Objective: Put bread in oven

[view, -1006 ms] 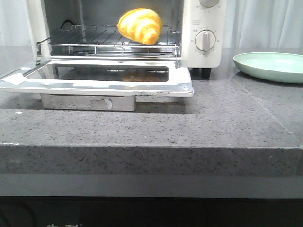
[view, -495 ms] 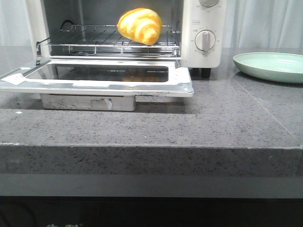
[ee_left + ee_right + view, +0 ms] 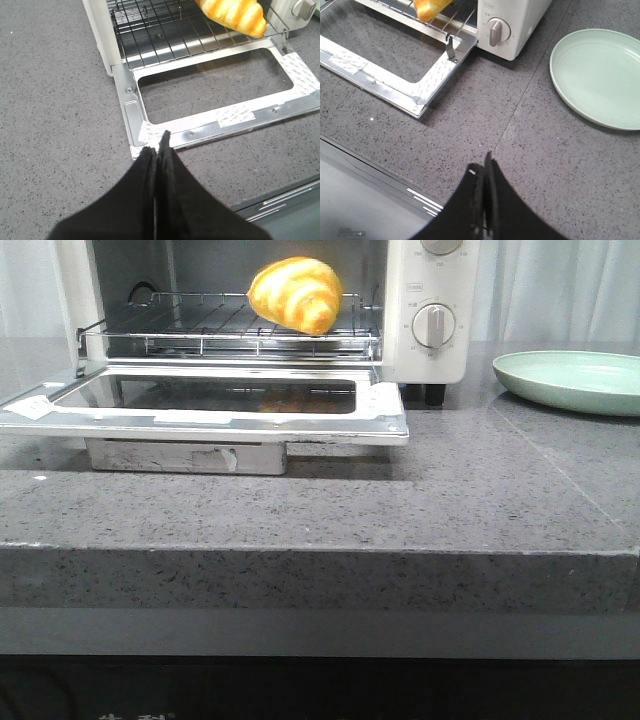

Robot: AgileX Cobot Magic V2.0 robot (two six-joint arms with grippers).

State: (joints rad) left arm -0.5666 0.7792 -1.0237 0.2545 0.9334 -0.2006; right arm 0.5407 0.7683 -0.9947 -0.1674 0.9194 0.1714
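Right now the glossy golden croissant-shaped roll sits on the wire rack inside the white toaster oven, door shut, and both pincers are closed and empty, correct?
Not quite: the oven door is open, folded down flat, as the front view shows. The golden croissant-shaped roll does sit on the wire rack, and the left pincer and right pincer are closed and empty.

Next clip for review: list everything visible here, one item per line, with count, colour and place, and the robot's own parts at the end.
bread: 1, golden-yellow with orange-brown stripes, on the wire rack inside the oven, toward its right side.
oven: 1, white, at the back of the countertop, left of the plate.
oven door: 1, silver frame with glass pane, folded down flat in front of the oven.
wire rack: 1, metal, inside the oven.
dial: 2 at least partly seen, white, on the oven's right panel.
plate: 1, pale green, empty, on the countertop right of the oven.
countertop: 1, speckled grey.
left gripper: 1, black, shut, above the door's near left corner.
right gripper: 1, black, shut, above the countertop's front edge.
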